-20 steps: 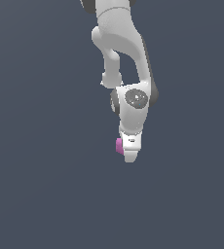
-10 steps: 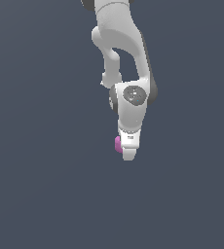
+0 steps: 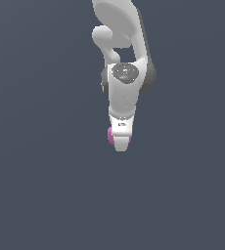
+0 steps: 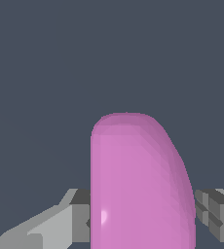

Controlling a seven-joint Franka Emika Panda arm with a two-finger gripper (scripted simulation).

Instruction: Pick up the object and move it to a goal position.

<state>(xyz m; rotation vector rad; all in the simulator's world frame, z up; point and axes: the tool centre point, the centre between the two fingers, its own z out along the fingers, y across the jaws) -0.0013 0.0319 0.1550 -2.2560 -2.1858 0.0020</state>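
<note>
The object is a pink-magenta lump, flat on one side and rounded on the other. In the wrist view it fills the space between my two grey fingers, which press on both its sides. In the exterior view only small pink edges of the object show on both sides of my white gripper, which points down and hides the rest. The gripper is shut on the object and holds it above the plain dark grey surface.
The white arm reaches down from the top of the exterior view. A uniform dark grey ground lies all around. No goal marker shows in either view.
The arm and the held object have shifted slightly upward in the exterior view. The grip on the object is unchanged.
</note>
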